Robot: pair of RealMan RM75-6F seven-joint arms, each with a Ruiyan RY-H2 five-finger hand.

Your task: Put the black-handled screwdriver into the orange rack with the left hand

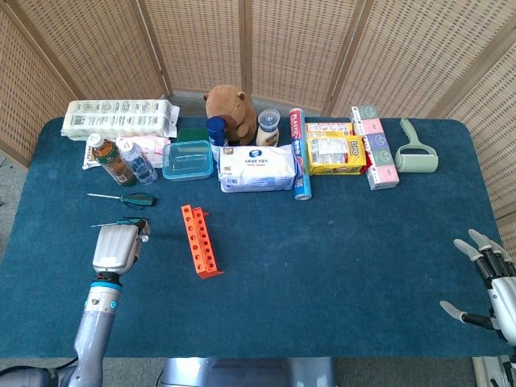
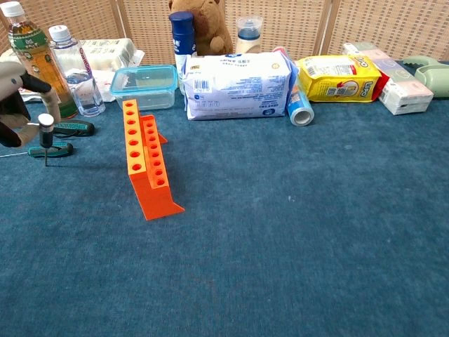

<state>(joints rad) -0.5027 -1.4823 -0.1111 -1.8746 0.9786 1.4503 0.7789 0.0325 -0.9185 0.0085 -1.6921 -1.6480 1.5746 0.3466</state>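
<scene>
While left hand (image 1: 118,246) grips black-handled screwdriver (image 2: 45,135) upright, right hand (image 1: 486,278) lies open.

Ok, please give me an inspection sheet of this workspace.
Surface: dark blue cloth-covered table.
Job's things: small black-handled screwdriver upright in left robot hand; orange plastic rack standing apart from it.
Clutter: two green-handled screwdrivers, brown plush toy, white wipes pack.
Robot hands: left holds the screwdriver; right robot hand open, empty.
Cables: black cable by the left arm's base.
Surroundings: woven wicker screens behind.
</scene>
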